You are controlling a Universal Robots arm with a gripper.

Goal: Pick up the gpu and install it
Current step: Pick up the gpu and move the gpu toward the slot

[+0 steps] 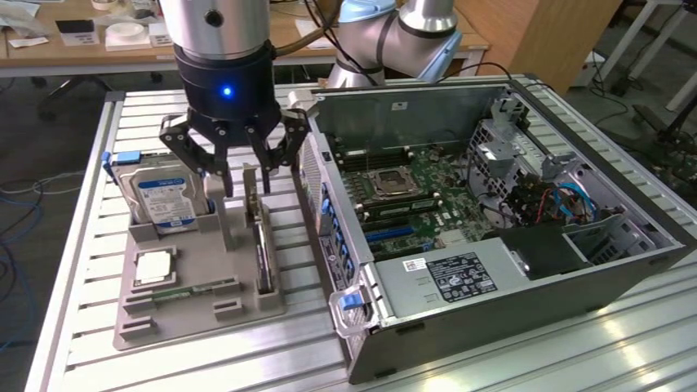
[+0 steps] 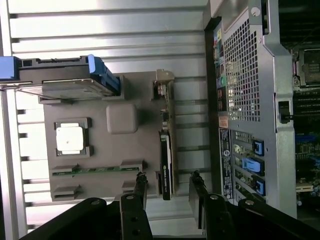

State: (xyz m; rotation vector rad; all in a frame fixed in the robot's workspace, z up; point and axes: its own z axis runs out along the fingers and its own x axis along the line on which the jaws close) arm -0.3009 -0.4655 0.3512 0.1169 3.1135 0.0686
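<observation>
Claw released, one finger each side of gpu. Beneath claw, gray tray holds gpu on edge, hard drive, processor.

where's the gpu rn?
Exterior view's left: the gpu stands on edge in the gray tray, between the hard drive and the PC case, under the gripper.

My arm is silver tubing with pale blue joint caps. The gripper is black, with linked fingers and screws, and a blue light glows on its collar.
</observation>
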